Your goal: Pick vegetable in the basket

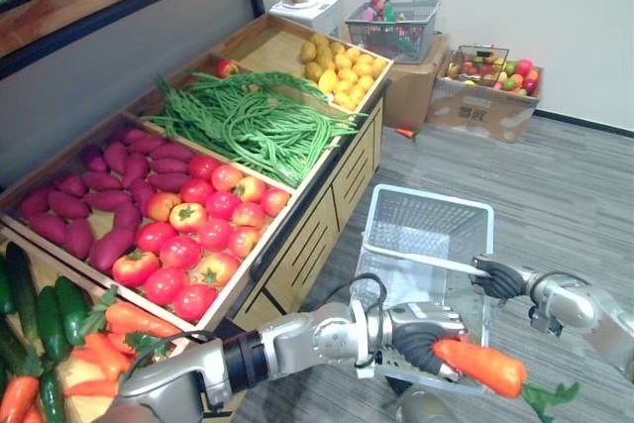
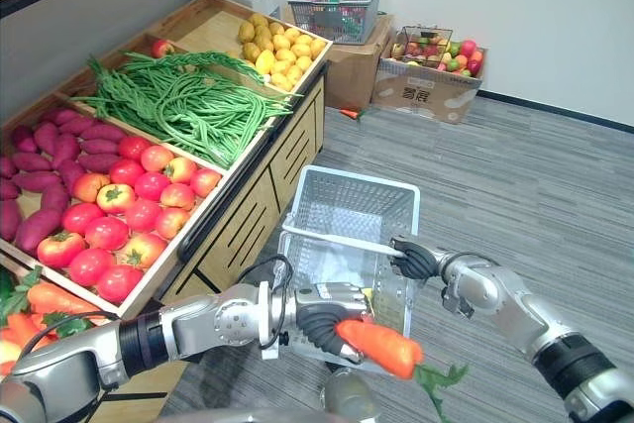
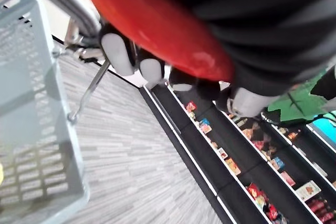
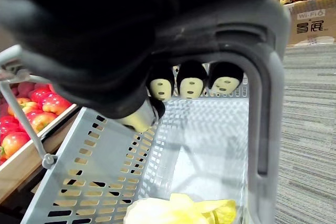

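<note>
One carrot poised at the basket's near rim, not yet inside.
The left robot hand (image 1: 424,336) has its fingers curled round an orange carrot (image 1: 482,365), green top hanging down, just outside the near wall of the pale grey mesh basket (image 1: 428,203). The right robot hand (image 1: 500,279) is closed round the basket's handle (image 1: 421,261) and holds it up beside the produce stand (image 1: 342,180), probably so that the opening is steady and within reach for the drop. A pale yellow leafy vegetable (image 4: 178,211) already lies on the basket's bottom. The carrot likely needs moving inward over the basket before release.
</note>
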Motion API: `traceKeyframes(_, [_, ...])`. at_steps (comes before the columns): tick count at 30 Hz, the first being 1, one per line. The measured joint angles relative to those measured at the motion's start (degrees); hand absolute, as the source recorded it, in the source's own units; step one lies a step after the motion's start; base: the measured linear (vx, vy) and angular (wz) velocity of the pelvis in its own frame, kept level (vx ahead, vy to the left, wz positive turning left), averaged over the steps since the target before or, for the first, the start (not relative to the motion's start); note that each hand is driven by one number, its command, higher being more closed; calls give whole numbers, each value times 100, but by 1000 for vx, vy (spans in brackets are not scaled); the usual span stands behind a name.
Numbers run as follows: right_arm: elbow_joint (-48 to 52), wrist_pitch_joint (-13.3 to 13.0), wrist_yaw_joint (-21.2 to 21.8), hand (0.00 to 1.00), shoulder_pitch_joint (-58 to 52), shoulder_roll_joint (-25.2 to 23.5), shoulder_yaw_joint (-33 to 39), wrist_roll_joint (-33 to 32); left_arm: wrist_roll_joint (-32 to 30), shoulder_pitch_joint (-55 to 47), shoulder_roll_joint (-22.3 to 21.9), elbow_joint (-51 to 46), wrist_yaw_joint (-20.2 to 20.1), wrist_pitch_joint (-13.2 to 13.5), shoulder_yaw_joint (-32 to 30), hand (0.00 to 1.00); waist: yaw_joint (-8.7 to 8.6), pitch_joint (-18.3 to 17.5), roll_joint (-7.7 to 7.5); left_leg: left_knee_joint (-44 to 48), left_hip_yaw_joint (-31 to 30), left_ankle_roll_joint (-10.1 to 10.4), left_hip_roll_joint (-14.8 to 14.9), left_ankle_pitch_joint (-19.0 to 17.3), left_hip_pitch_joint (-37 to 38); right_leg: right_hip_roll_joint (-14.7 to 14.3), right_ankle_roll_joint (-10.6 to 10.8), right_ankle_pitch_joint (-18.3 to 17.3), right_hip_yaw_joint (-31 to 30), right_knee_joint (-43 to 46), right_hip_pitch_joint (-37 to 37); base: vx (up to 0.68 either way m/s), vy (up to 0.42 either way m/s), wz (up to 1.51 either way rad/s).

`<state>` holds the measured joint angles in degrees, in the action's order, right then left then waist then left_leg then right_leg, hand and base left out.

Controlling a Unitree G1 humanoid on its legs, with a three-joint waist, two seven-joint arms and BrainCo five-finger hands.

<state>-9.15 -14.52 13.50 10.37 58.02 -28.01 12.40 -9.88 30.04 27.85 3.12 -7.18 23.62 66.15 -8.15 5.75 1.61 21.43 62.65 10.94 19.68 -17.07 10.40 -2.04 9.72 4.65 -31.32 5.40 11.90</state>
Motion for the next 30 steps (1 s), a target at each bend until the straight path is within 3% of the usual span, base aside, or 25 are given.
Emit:
traceKeyframes(10, [52, -70, 96, 100, 302, 123, -230, -244, -821, -3, -131, 1094, -86, 93, 88, 100, -193, -5, -13, 93, 214, -1, 106, 4, 92, -138, 0, -3, -96, 55, 92, 31, 33, -10])
traceKeyframes(19, [156, -88, 208, 100, 373, 139, -238, -344, -2033, -5, -696, 2565, 142, 79, -97, 100, -275, -44, -115, 94, 472, 18, 111, -1, 202, -244, 1, -5, -283, 89, 149, 23, 43, -13])
traceKeyframes(20, [163, -88, 209, 100, 399, 137, -274, -387, -2126, -9, -724, 2739, 231, 64, -183, 100, -266, -59, -145, 128, 558, 120, 140, -61, 185, -265, -5, -13, -317, 83, 170, 17, 45, -15])
traceKeyframes(21, [177, -88, 209, 100, 452, 137, -335, -397, -2284, -10, -768, 2864, 272, 34, -253, 0, -279, -69, -173, 192, 647, 153, 197, -86, 194, -288, -5, -14, -332, 80, 186, 19, 45, -13])
traceKeyframes(30, [303, -88, 323, 100, 500, 68, -402, -451, -2758, -29, -894, 3437, 706, -304, -801, 0, -267, -66, -252, 381, 893, 127, 338, -104, 269, -318, -2, -7, -359, 79, 186, 22, 50, -3])
